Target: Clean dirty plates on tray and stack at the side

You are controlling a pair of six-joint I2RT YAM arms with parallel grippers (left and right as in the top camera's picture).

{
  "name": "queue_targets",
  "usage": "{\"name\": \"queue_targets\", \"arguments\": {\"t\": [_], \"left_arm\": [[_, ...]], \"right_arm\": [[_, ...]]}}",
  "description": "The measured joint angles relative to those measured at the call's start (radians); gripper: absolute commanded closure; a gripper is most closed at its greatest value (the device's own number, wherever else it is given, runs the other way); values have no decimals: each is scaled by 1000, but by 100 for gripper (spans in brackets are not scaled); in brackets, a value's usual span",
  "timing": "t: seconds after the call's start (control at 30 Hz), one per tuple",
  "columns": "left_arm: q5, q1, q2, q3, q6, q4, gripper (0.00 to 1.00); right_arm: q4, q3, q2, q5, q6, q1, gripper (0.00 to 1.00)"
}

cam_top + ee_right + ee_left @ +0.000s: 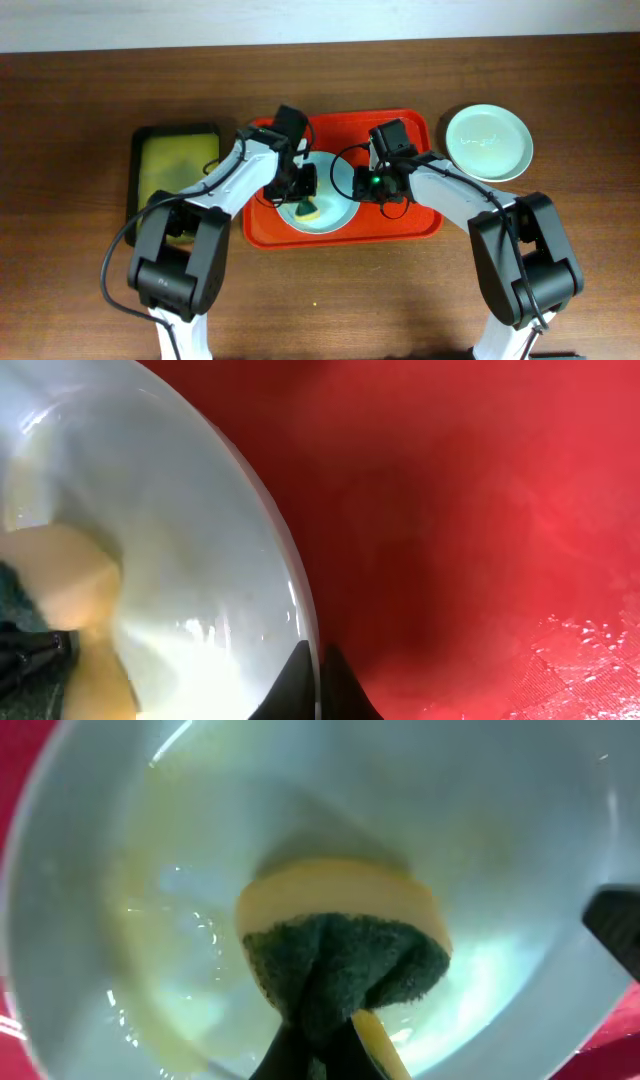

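In the middle of the red tray [400, 225], a pale plate [335, 212], wet and streaked with yellowish smears. Pinched in the left gripper [315, 1055], fingers narrow around its green scouring side: a sponge [340, 935], yellow face pressed down onto the plate's floor, near the centre. At the plate's right edge, the right gripper [320, 685], fingers nearly together and clamping the rim between them, one tip inside the plate, the other over bare tray. On the table [80, 80] just right of the tray and apart from it, a second plate [488, 142], mint, right way up, glossy. Left of the tray, a small tray [175, 165], black-rimmed, yellow-green inside
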Motion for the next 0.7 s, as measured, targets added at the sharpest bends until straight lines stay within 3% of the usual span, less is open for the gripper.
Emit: {"name": "queue_targets", "arguments": {"t": [0.1, 0.23, 0.43, 0.6, 0.7], "left_arm": [[-114, -5, 1, 0, -16, 7, 100], [-414, -17, 1, 0, -91, 13, 100], [-509, -20, -18, 55, -114, -12, 100], [-192, -2, -51, 63, -89, 27, 100], [-101, -39, -51, 63, -58, 63, 100]], "right_arm": [[0, 0, 0, 0, 0, 0, 96], [10, 0, 0, -12, 0, 4, 96], [8, 0, 0, -11, 1, 6, 96], [8, 0, 1, -1, 0, 4, 96], [7, 0, 1, 0, 1, 4, 96]]}}
